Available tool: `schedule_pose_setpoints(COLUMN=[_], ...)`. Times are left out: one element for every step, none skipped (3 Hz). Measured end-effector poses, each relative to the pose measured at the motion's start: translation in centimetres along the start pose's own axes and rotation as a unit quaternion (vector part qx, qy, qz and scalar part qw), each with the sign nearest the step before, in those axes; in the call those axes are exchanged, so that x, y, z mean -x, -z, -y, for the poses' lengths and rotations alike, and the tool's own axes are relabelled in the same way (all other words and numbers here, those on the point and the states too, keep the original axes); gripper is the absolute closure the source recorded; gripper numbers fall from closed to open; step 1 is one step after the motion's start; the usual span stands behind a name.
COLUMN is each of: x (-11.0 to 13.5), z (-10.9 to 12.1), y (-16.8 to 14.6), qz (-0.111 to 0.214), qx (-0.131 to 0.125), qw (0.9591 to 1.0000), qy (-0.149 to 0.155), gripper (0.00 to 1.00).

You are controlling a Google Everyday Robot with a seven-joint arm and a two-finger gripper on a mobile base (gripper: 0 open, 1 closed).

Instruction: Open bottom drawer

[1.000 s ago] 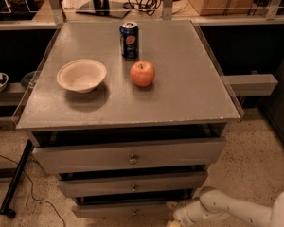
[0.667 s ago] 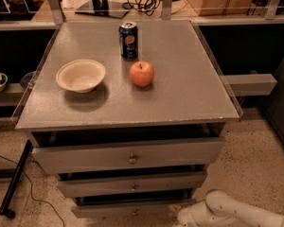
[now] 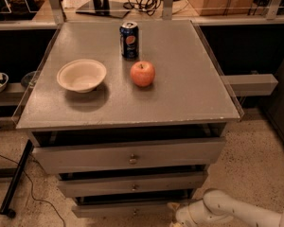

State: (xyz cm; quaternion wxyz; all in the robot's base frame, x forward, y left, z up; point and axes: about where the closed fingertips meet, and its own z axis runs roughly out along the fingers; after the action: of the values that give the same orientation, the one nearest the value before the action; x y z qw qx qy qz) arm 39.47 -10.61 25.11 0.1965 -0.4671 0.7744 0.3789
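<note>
The bottom drawer is the slim grey front lowest on the cabinet, its knob just visible at the frame's lower edge. My gripper sits at the end of the white arm coming in from the lower right. It is low, just right of the bottom drawer's front, near its right end. Above it are the mid-sized drawer and the tall top drawer, each with a small metal knob.
On the grey cabinet top stand a white bowl, a red apple and a blue soda can. A black cable and stand leg lie on the speckled floor at left. A grey shelf juts out at right.
The arm and gripper have barely moved beside the bottom drawer. The drawers and tabletop objects look unmoved.
</note>
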Motion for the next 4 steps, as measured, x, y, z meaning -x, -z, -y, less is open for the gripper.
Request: schedule_pose_setpoints(x=[1.4, 4.3, 4.3, 3.4], z=[1.4, 3.4, 3.4, 3.7], y=[-0.3, 0.0, 0.0, -1.1], qz=[0.008, 0.024, 0.024, 0.020], qx=[-0.021, -0.047, -0.047, -0.045], qw=[0.9997, 0.9985, 0.9985, 0.9988], qy=[0.005, 0.015, 0.015, 0.004], gripper=[0.00, 0.00, 0.00, 0.00])
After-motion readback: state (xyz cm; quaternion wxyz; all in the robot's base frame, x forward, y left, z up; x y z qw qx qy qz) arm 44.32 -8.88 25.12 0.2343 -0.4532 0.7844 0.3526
